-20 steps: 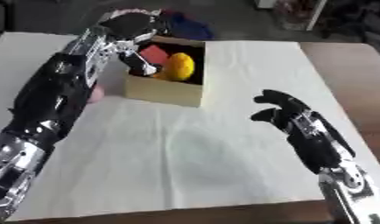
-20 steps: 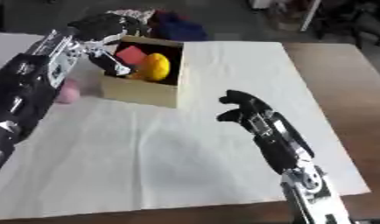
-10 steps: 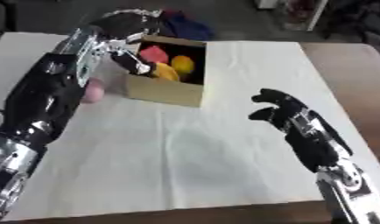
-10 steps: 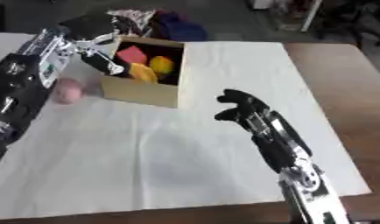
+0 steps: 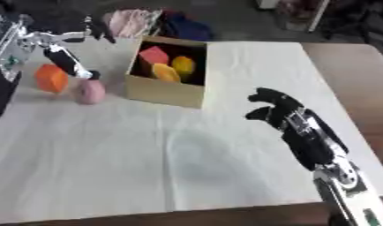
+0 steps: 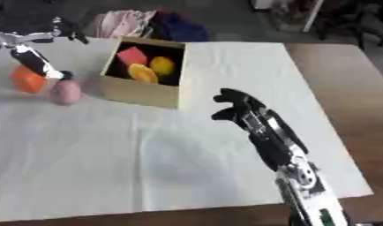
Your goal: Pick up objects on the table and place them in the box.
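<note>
An open cardboard box (image 5: 165,92) stands on the white cloth, left of centre. Inside it lie a red block (image 5: 154,55), a yellow piece (image 5: 184,64) and an orange-yellow piece (image 5: 165,73). Left of the box sit a pink object (image 5: 90,92) and an orange object (image 5: 50,78). My left hand (image 5: 65,60) hovers open above those two, one finger pointing down close to the pink object, nothing held. My right hand (image 5: 281,112) stands open right of centre, fingers pointing left, apart from the box.
Pink cloth (image 5: 131,22) and dark blue cloth (image 5: 187,29) are piled behind the box. The white cloth (image 5: 148,159) covers most of the table; bare brown tabletop (image 5: 345,70) shows along the right side.
My left hand has drawn back from over the box to the left, above the pink and orange objects. The red block now lies in the box. My right hand has barely moved.
</note>
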You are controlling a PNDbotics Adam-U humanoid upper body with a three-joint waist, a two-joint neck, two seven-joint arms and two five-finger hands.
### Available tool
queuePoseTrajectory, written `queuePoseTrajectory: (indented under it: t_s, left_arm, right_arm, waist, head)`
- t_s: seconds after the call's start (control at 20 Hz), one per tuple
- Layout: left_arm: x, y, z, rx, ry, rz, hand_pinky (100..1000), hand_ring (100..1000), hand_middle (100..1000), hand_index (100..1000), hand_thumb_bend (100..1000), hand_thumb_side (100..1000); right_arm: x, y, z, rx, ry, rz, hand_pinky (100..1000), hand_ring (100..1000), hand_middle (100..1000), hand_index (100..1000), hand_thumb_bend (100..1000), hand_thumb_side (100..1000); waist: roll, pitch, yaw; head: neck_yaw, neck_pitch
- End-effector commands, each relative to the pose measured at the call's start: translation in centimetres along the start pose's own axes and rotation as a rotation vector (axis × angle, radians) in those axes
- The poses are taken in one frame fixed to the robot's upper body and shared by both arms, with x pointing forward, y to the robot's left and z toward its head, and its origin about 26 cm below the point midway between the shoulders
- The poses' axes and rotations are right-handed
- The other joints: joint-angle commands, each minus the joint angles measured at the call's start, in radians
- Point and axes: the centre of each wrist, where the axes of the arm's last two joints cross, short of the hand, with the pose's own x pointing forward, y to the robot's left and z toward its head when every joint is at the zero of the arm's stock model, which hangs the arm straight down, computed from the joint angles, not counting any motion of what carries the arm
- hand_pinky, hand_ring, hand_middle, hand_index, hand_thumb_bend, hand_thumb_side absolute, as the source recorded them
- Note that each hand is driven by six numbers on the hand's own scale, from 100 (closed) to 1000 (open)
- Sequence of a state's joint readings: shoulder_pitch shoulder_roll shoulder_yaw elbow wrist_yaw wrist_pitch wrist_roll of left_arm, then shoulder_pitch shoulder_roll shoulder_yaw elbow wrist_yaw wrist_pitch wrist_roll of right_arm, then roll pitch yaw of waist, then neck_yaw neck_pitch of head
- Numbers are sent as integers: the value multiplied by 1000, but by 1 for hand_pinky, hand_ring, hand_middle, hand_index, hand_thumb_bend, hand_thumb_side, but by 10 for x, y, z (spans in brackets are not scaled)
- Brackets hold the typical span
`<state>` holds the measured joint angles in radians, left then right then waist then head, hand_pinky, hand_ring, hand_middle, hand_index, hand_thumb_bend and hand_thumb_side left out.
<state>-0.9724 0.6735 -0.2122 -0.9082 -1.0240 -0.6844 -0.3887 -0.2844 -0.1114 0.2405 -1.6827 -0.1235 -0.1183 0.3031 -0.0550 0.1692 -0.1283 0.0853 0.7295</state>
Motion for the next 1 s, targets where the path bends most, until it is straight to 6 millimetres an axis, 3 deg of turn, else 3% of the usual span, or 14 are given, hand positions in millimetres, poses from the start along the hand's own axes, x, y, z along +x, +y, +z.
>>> queuePoseTrajectory:
  t_s: [0.05, 0.35, 0.65, 1.0]
  left_arm:
    - [-12, 2, 13, -89, 38, -35, 803, 736, 779, 866, 557, 387]
    - [-11, -9, 12, -237, 44, -46, 805, 741, 778, 865, 609, 422]
    - [-6, -9, 9, -241, 58, -12, 787, 710, 744, 836, 558, 417]
    - [1, -23, 0, -264, 48, -7, 781, 700, 734, 831, 546, 424]
  right_arm:
    - [5, -6, 0, -4, -7, 27, 819, 695, 804, 886, 100, 803]
    - [5, -7, 0, -8, -8, 26, 819, 695, 804, 886, 100, 805]
    - [4, -7, 0, -10, -8, 25, 819, 696, 804, 886, 100, 806]
    - [4, -7, 0, -10, -9, 25, 819, 696, 804, 886, 100, 806]
  waist:
    - [3, -15, -1]
    - [3, -13, -2]
    - [1, -12, -1]
    - [0, -10, -2]
  head:
    - [-4, 2]
    - [-5, 5]
    - [-6, 6]
    - [-5, 5]
